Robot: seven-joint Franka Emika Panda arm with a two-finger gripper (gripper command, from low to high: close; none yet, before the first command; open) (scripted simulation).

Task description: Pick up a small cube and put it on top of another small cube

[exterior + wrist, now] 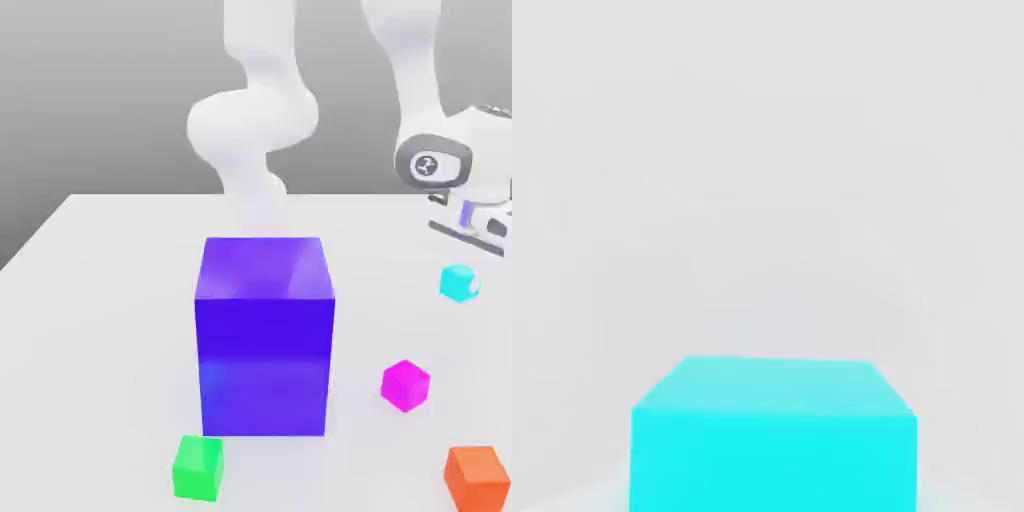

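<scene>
Bright, even, diffuse light; shadows faint; soft sheen on the purple block [264, 335]; distant edges perhaps slightly blurred.

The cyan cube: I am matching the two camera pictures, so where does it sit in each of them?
Exterior view: the cyan cube is near the exterior view's right edge, just below the robot's hand, above the pink cube.
Hand view: the cyan cube is close up, seen from just above.
Shared landmark: the white table around the cube.
</scene>
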